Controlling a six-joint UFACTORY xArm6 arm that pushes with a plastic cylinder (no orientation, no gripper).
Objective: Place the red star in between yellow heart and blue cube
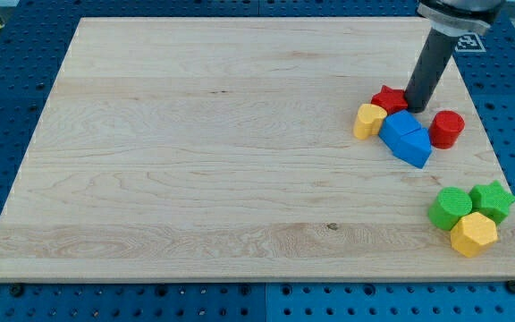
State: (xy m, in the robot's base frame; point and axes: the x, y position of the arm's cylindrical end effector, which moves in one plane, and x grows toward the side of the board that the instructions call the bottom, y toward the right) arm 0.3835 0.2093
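Eight blocks on the wooden board (pixel 195 161), all toward the view's right. Landmark: blue cube (a blue triangular block touches it).

- yellow heart (pixel 369 120): touching its left
- red star (pixel 388 98): just above it, beside the heart
- tip (pixel 416 108): at the star's right edge, holding nothing
- red cylinder (pixel 447 129): right of it
- green cylinder (pixel 451 207), yellow hexagon (pixel 474 233), green star (pixel 493 199): one each, clustered well below-right

No readable writing.

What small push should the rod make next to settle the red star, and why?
Probably a short push toward the view's bottom: my tip sits at the red star's right edge, and the star lies just above the gap between the yellow heart and blue cube.
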